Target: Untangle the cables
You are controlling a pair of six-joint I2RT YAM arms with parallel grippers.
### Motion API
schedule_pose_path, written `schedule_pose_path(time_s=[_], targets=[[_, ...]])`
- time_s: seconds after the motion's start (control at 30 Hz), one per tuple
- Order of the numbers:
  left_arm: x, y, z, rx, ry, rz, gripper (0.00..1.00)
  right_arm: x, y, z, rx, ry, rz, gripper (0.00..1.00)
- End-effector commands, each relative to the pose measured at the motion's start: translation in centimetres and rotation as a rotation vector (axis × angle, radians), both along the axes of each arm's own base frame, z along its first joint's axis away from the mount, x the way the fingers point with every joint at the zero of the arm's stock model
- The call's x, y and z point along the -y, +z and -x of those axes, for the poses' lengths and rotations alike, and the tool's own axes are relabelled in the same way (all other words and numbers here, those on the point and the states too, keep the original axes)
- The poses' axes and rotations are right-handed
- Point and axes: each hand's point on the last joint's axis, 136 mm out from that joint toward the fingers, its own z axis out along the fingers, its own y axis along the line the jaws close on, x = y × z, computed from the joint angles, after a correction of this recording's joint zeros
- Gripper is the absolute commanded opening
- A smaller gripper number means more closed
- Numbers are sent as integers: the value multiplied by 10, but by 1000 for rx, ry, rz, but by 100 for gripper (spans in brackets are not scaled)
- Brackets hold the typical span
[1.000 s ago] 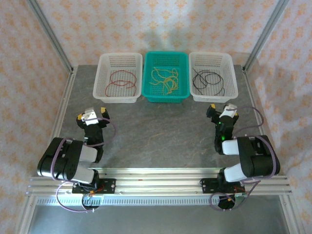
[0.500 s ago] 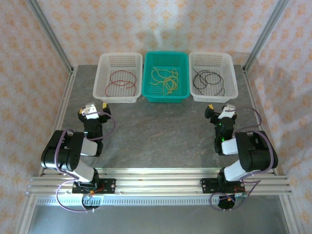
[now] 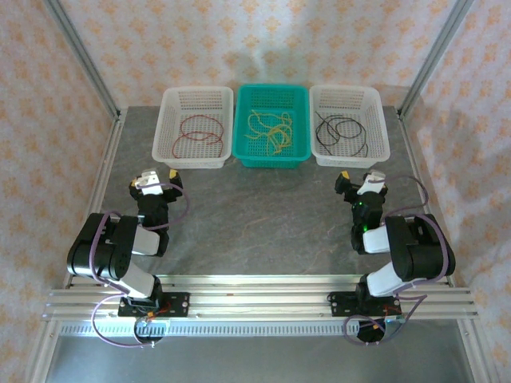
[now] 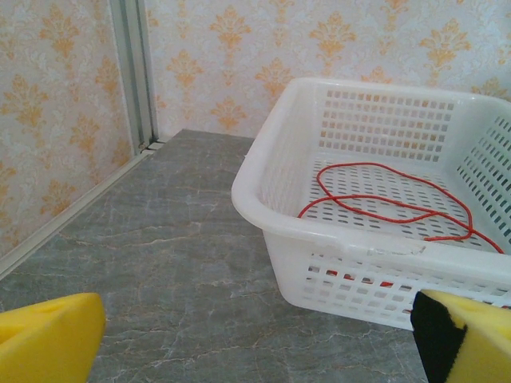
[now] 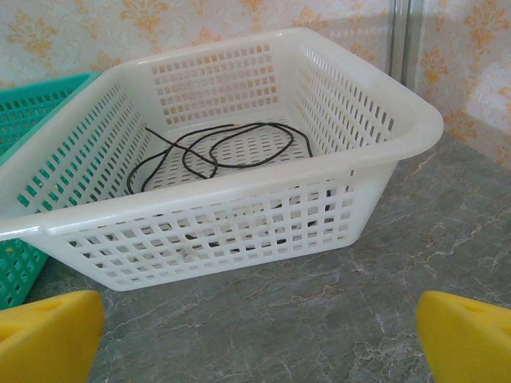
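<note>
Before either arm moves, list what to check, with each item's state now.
1. Left gripper open and empty: ok.
2. Right gripper open and empty: ok.
3. Left white plastic basket holds only thin red cable: ok.
4. Right white plastic basket holds only thin black cable: ok.
5. Teal plastic basket holds only thin yellow cables: ok.
6. Yellow cables free of knots: cannot tell.

I count three baskets, the left white basket (image 3: pixel 188 160), teal basket (image 3: pixel 271 160) and right white basket (image 3: pixel 351 159), three cable lots, red cables (image 3: pixel 200 136), yellow cables (image 3: pixel 271 132) and black cables (image 3: pixel 343 128), and two robot arms, left arm (image 3: pixel 112 255) and right arm (image 3: pixel 411 255).
</note>
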Motion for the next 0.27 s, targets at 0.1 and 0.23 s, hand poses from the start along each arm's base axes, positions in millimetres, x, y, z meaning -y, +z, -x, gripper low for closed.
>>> schedule_pose_path(time_s=[0.1,0.23], targets=[[2,2,-4,5,-19,11,100,1,7,-5,19,1,16,100],[4,3,-4,6,-31,6,100,1,7,-5,20,1,15,100]])
